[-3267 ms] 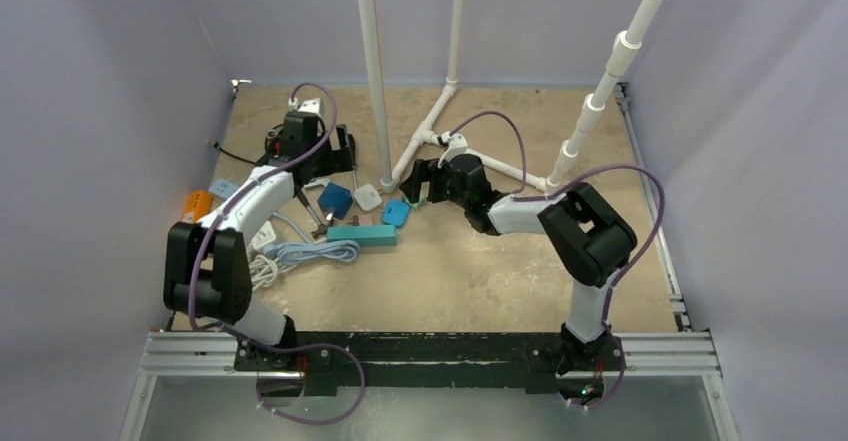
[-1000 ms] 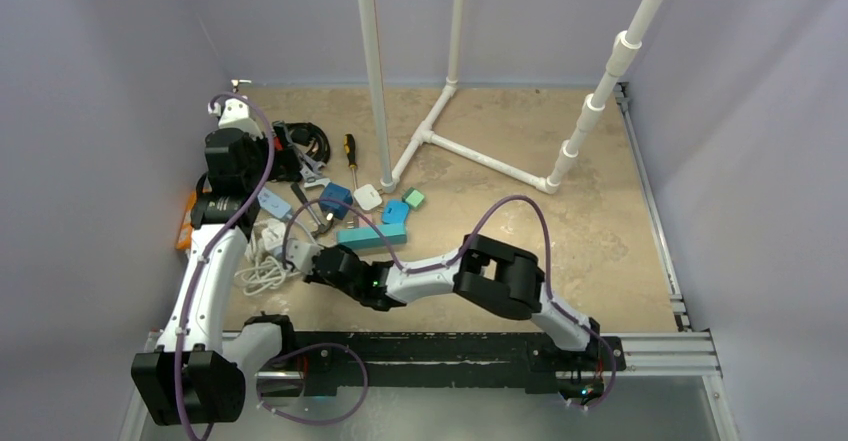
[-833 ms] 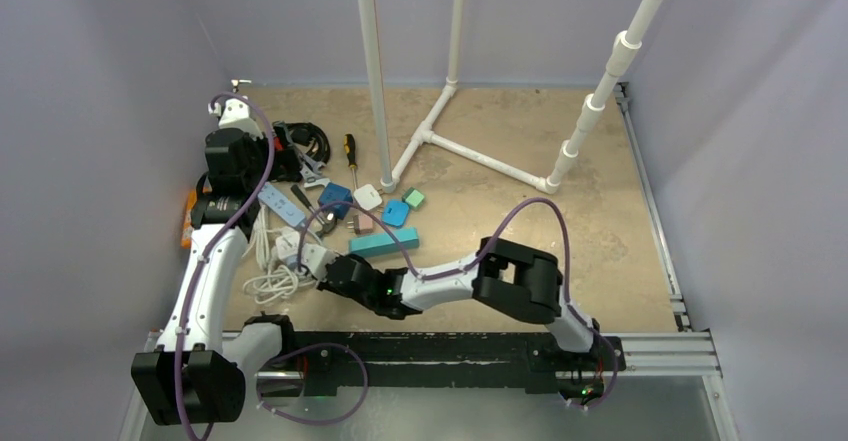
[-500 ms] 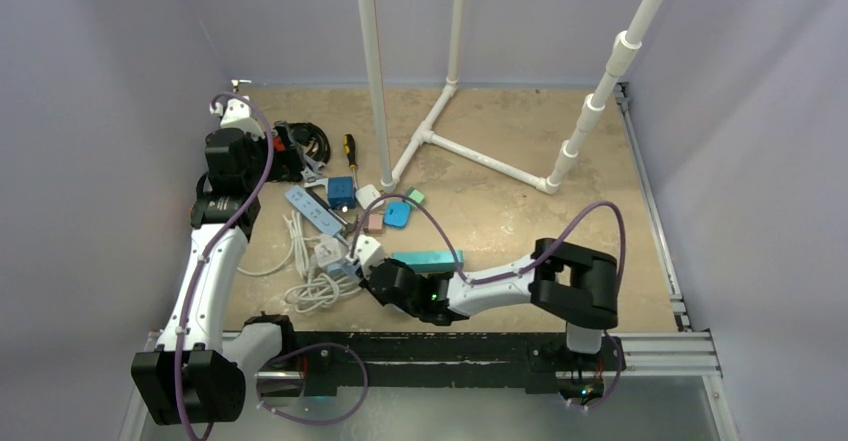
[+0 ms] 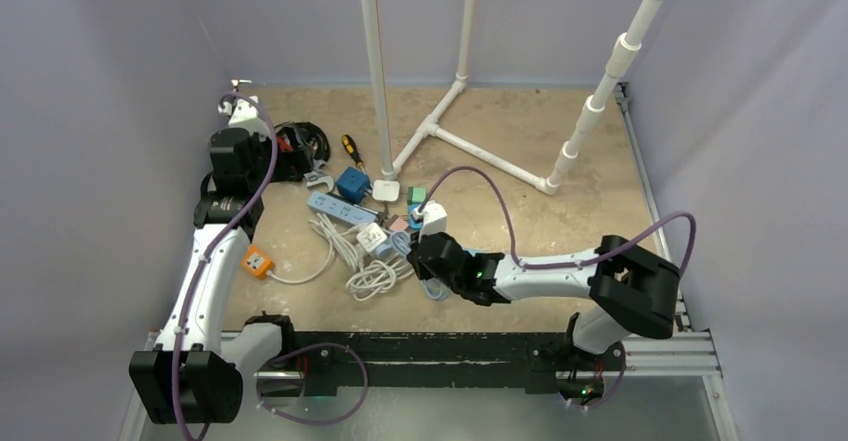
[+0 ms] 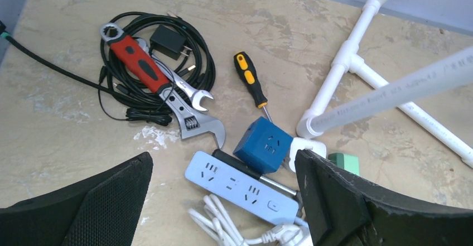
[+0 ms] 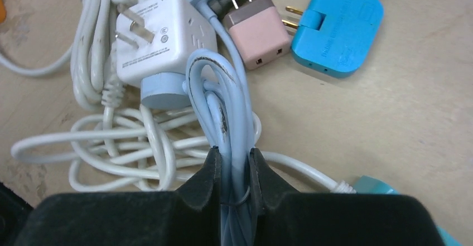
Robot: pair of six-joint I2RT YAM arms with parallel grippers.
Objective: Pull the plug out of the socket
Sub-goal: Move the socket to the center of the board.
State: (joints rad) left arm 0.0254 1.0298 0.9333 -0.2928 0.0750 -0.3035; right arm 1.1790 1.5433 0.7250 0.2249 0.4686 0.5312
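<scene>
My right gripper [image 7: 234, 158] is shut on a tied bundle of light blue cable [image 7: 223, 98]. That cable runs to a light blue plug [image 7: 163, 93] seated against a white cube socket [image 7: 153, 34] whose three prongs stick out. In the top view the right gripper [image 5: 428, 258] sits low beside a white cable coil [image 5: 372, 279]. A light blue power strip [image 6: 242, 193] lies under my left gripper [image 6: 223, 170], which hangs open above it and holds nothing. A white plug [image 6: 281, 236] lies at the strip's near end.
A blue cube socket [image 6: 266, 144], a screwdriver [image 6: 249, 78], a red-handled wrench [image 6: 150, 76] and a black cable coil [image 6: 120, 51] lie at the back left. White PVC pipes [image 5: 480, 151] cross the back. An orange socket [image 5: 257, 261] lies left; pink [image 7: 259, 31] and blue [image 7: 337, 31] adapters are near.
My right arm has swung right, dragging the blue cable bundle, white coil and sockets with it. The orange socket has shifted but is still at the left. The left arm has risen and moved left.
</scene>
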